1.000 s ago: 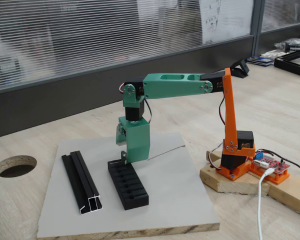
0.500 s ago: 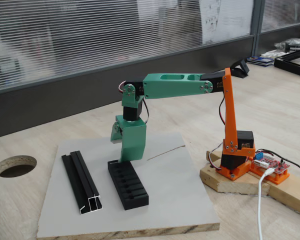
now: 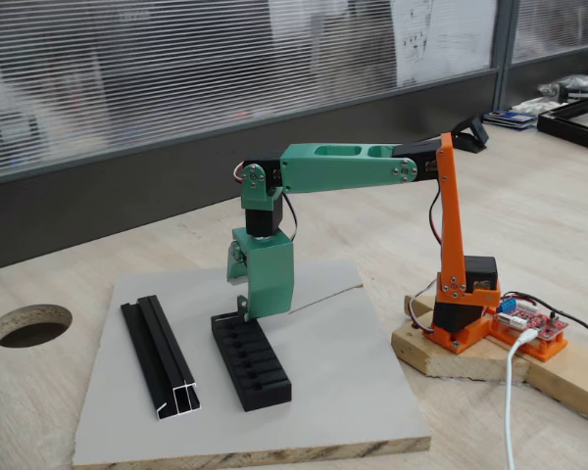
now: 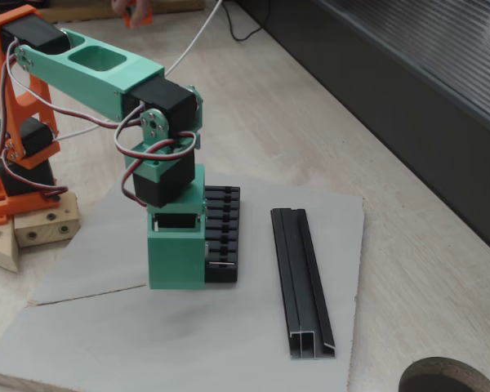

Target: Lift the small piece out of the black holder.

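One change stands out: half a second ago the green end effector [image 3: 245, 311] was already low and only slightly shifted at the far end of the black rectangular plastic holder with its row of slots [image 3: 251, 361], and it has now shifted slightly back so that its tip sits right at the holder's far end, much as it stood a second ago. That reads as a lift that came up without its load followed by a renewed descent, so the extraction looks not yet accomplished, though this is a judgement. In a fixed view a small pale glint [image 4: 218, 265] shows at the end slot of the holder beside the green body; it may be the tiny flat grey metal tab, lodged in the holder, but it is too small to be sure. The fingers are parted and not closed on anything, though the green body partly hides them in both fixed views. The arm reaches out from its orange base [image 3: 458, 313], clamped on a wooden block near the desk's right edge in that view, with the orange upper link upright, the green forearm nearly level, and the wrist bent straight down so the end effector hangs vertically. The holder lies near the middle of the grey board [image 3: 343, 392], and a longer black metal channel profile [image 3: 159, 358] lies apart toward the board's left edge, untouched.
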